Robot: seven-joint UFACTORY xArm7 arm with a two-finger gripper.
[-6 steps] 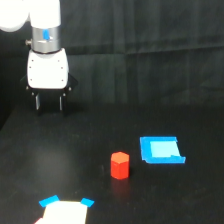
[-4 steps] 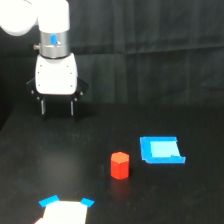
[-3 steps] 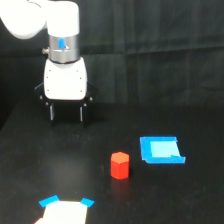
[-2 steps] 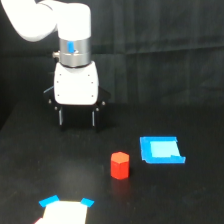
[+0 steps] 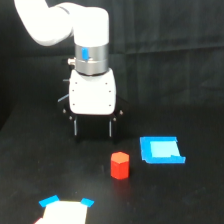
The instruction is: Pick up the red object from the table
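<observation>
The red object (image 5: 120, 165) is a small red-orange hexagonal block standing upright on the black cloth table (image 5: 190, 195), a little below the middle of the exterior view. My gripper (image 5: 93, 128) hangs from the white arm above and to the left of the block, apart from it. Its two dark fingers (image 5: 110, 128) point down, spread wide, with nothing between them. The right fingertip ends a short way above the block's upper left.
A flat blue piece (image 5: 161, 150) lies to the right of the red block. A white piece with blue corners (image 5: 64, 209) lies at the bottom left edge. Black cloth also hangs as a backdrop behind the arm.
The arm has moved steadily from the far upper left toward the exterior view's right and downward, closing on the red block. The fingers stay spread. The block and blue piece have not moved.
</observation>
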